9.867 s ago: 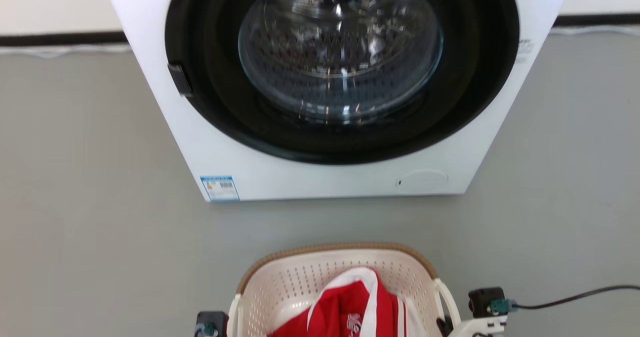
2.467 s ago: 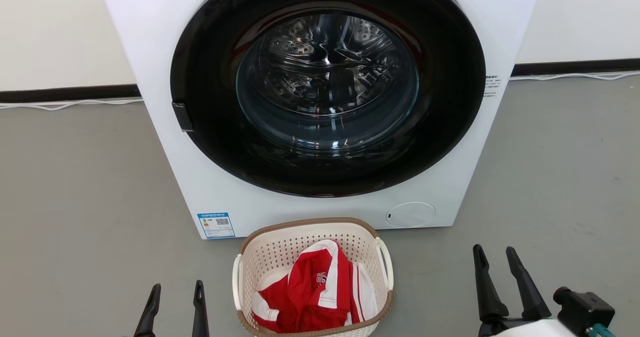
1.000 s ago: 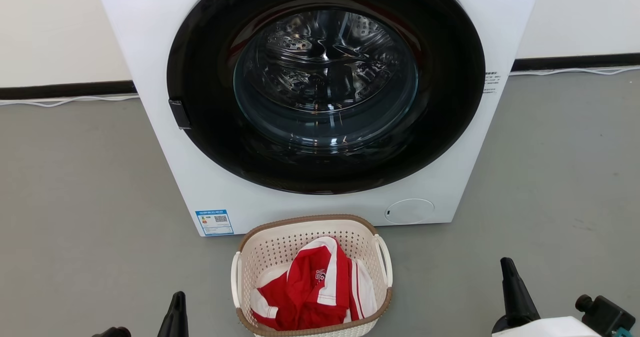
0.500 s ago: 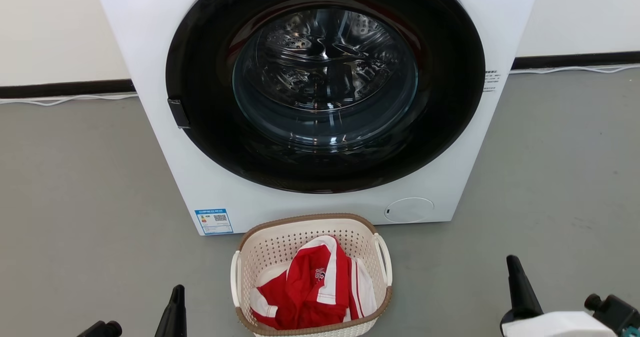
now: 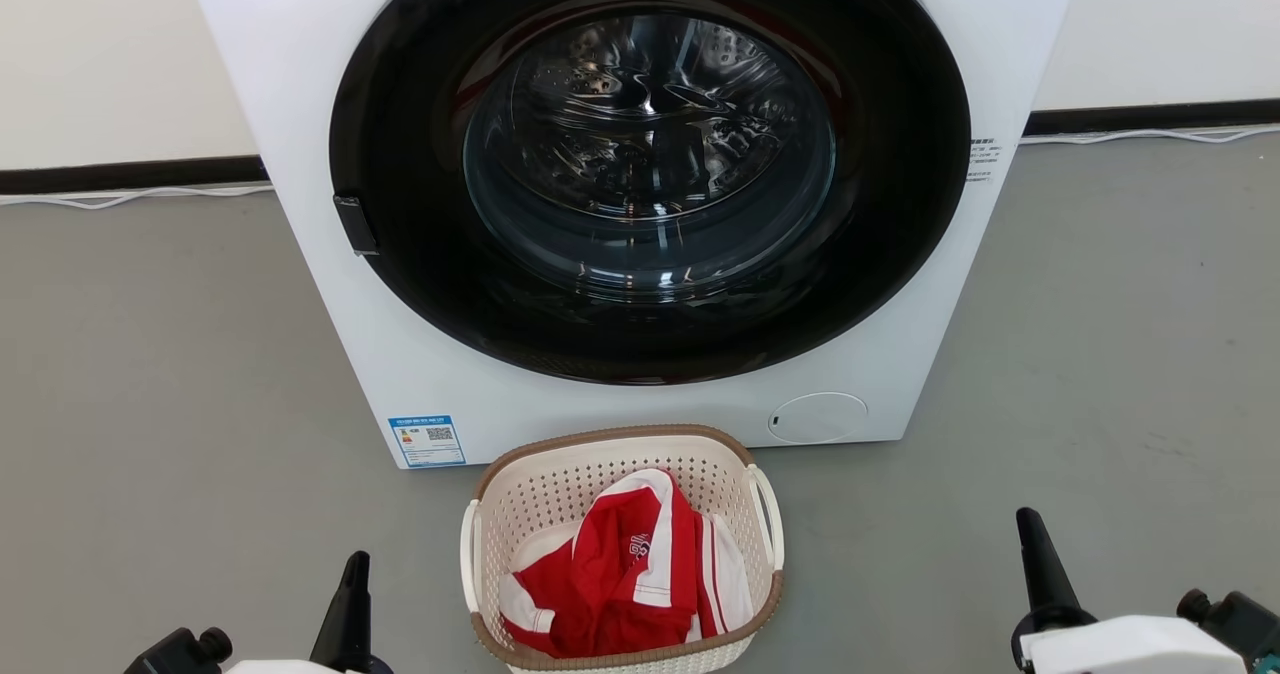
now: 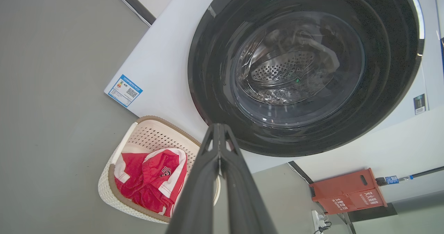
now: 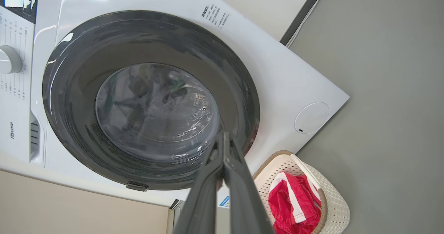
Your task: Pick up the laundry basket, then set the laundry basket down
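Cream perforated laundry basket (image 5: 555, 499) stands on the grey floor (image 5: 180, 404), just in front of the white washing machine (image 5: 420, 354), below its dark round glass door. A red-and-white garment (image 5: 625, 579) lies bunched inside. On the left gripper (image 5: 355, 566) the jaws are pressed tip to tip, holding nothing, off to the basket's left. The right gripper (image 5: 1027, 524) is likewise clenched and empty, farther off to its right. White side handles (image 5: 772, 519) are free; neither gripper touches the basket.
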Robot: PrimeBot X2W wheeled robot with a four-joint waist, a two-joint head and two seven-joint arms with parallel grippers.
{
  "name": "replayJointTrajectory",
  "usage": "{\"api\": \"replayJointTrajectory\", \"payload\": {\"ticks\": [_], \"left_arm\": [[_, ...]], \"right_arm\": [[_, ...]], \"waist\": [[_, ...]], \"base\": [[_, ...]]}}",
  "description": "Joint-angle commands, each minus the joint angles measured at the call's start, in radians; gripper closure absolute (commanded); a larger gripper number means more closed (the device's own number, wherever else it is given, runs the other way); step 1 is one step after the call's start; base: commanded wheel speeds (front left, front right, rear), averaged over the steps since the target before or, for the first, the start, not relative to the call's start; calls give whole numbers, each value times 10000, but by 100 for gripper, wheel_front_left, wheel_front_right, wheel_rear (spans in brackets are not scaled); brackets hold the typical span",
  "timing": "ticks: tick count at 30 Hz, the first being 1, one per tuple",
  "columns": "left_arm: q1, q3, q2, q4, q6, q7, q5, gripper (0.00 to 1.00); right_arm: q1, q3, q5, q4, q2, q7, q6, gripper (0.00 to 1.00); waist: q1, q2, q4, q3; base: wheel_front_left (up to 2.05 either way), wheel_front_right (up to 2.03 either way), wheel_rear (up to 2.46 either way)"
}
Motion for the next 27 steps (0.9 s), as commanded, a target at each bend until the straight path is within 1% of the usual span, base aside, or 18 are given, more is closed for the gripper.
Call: {"api": "replayJointTrajectory", "payload": {"ticks": [1,2,27], "left_arm": [[-564,244,111,-175,-136,51,-299,100],[-619,271,111,-138,-174,107,-535,100],[-1315,631,94,328,-645,834,-3456,100]], "right_arm": [[-617,37,243,-246,-109,84,40,100],[-644,15,440,-245,-110,143,41,100],[-986,-274,2887,-228,-113,881,56,100]], "waist": [[-1,-1,0,2],[-1,-1,-1,8],[-1,-1,-18,76]], "base": [[0,0,0],[0,0,0],[0,0,0]]}}
